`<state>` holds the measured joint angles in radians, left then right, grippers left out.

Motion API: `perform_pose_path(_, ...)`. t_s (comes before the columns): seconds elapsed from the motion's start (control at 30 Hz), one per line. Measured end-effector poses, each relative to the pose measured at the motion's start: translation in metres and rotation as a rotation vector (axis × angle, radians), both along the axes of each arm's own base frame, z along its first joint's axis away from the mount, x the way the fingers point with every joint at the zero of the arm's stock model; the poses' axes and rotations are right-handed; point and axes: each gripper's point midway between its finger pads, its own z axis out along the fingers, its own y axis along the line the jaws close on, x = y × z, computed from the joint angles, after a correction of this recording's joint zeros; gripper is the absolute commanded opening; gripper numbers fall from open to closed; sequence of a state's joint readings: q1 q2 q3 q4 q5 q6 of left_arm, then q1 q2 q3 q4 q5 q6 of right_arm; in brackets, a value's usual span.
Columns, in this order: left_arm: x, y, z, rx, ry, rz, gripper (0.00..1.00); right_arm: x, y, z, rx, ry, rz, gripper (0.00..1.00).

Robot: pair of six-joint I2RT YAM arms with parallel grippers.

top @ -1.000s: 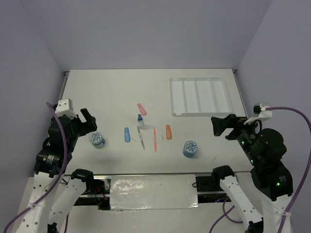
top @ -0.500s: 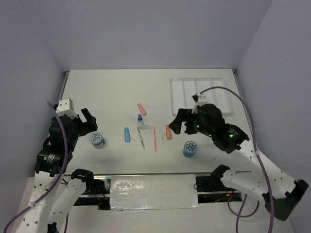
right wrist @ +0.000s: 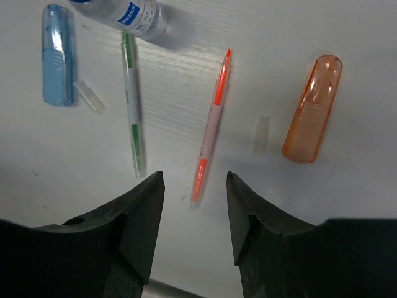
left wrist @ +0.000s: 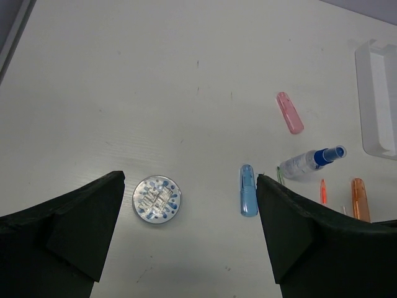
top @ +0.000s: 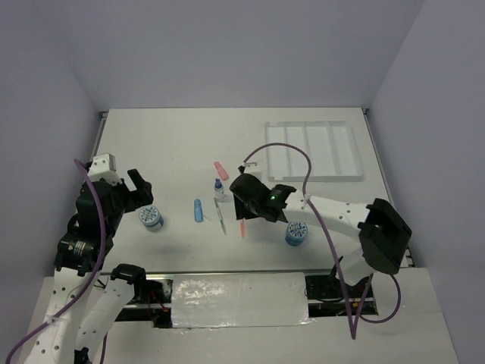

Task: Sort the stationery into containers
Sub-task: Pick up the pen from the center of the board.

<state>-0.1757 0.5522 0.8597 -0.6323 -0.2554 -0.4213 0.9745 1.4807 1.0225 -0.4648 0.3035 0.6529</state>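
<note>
Because the orange pen point(right wrist: 212, 124) lies flat toward the middle of the near edge, with only its tip between the spread jaws of the right gripper point(right wrist: 193, 205), closing there may pivot or drop it. The left gripper point(left wrist: 189, 205), jaws also apart, hangs near the left edge.

- From above, my right arm point(top: 333, 206) hides the orange capsule point(right wrist: 312, 108) and most of the orange pen point(top: 242, 229).
- Wrist views' edges crop the bottle point(right wrist: 127, 12) and the tray point(left wrist: 376, 105).
</note>
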Motion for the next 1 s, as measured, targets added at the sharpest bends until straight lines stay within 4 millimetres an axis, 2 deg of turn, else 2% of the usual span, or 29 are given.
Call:
perform_pose_path(0.17,0.001,-0.001,0.001,-0.003,-0.004,-0.006,0.99,0.011,0.011,-0.036,-0.086,0.039,-0.019,0.50)
perform_pose_path(0.33,0.001,-0.001,0.000,-0.004,-0.003,-0.007,0.99,0.012,0.010,-0.059,-0.140,0.070,-0.023,0.48)
perform_pose_path(0.63,0.001,-0.003,-0.001,-0.007,0.001,-0.017,0.99,0.012,0.011,-0.077,-0.168,0.088,-0.025,0.44)
perform_pose_path(0.77,0.001,-0.003,-0.001,-0.007,0.000,-0.017,0.99,0.013,0.014,-0.086,-0.162,0.097,-0.027,0.37)
perform_pose_path(0.87,0.001,-0.004,-0.001,-0.007,0.001,-0.018,0.99,0.015,0.013,-0.088,-0.161,0.098,-0.031,0.25)
perform_pose_path(1.0,0.001,-0.004,-0.001,-0.009,0.001,-0.022,0.99,0.016,0.011,-0.089,-0.163,0.101,-0.037,0.20)
